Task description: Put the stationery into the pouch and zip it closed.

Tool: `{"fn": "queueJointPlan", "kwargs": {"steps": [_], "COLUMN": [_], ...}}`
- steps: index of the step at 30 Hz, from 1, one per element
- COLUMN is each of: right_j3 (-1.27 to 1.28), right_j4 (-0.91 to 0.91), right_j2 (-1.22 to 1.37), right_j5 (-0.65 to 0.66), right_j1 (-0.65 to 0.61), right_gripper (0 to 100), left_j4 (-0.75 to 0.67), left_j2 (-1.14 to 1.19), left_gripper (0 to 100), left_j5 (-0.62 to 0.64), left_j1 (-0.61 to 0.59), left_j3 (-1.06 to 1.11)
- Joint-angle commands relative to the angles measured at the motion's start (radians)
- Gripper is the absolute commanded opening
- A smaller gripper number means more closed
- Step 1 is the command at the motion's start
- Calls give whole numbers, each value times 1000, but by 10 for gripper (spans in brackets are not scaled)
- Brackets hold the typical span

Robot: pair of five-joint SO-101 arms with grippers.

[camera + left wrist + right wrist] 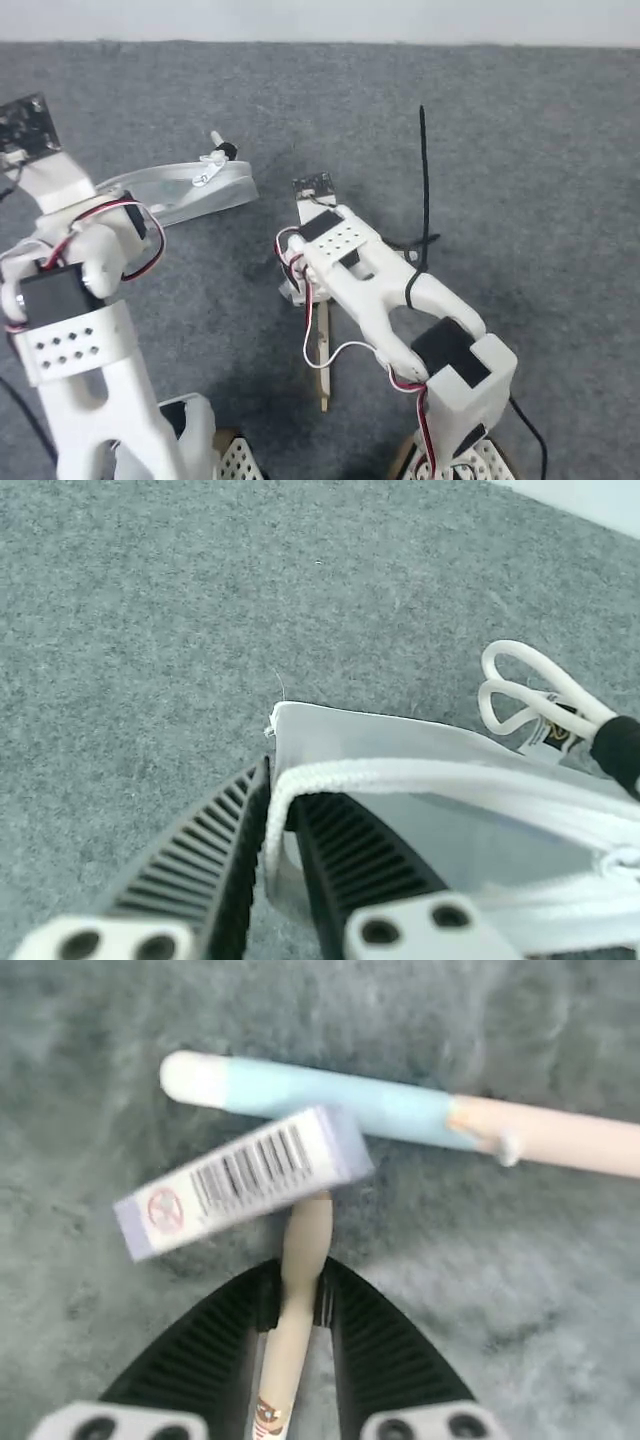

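My left gripper (280, 790) is shut on the corner of a clear white pouch (420, 800), pinching its zip edge. In the high view the pouch (190, 190) is held off the grey carpet at the left, its zip pull (215, 160) on the far side. My right gripper (295, 1295) is shut on a beige pencil (300, 1250), low over the carpet. The pencil's far end runs under a small lilac box with a barcode (240, 1180). Beyond the box lies a light-blue and beige pen (330, 1100). In the high view the pencil (322, 350) sticks out from under the right arm.
A white cord loop with a black bead (520, 695) hangs from the zip pull. A thin black cable (424, 180) stands up right of the right arm. Grey carpet (520, 140) stretches to the right and to the back.
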Motion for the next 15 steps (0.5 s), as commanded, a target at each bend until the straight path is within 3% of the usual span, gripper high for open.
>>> {"fn": "queueJointPlan", "kwargs": {"steps": [1,15], "right_j3": [-150,-388], "right_j4": [148,506], "right_j2": [-7,-76], "right_j5": [-6,-6], "right_j1": [1,-1], "right_gripper": [6,6], "left_j4": [-31,-29], "left_j2": [0,0], "left_gripper": [11,11], "left_j5": [-9,-9], "left_j1": [-6,-6], "left_j3": [-5,-5]}}
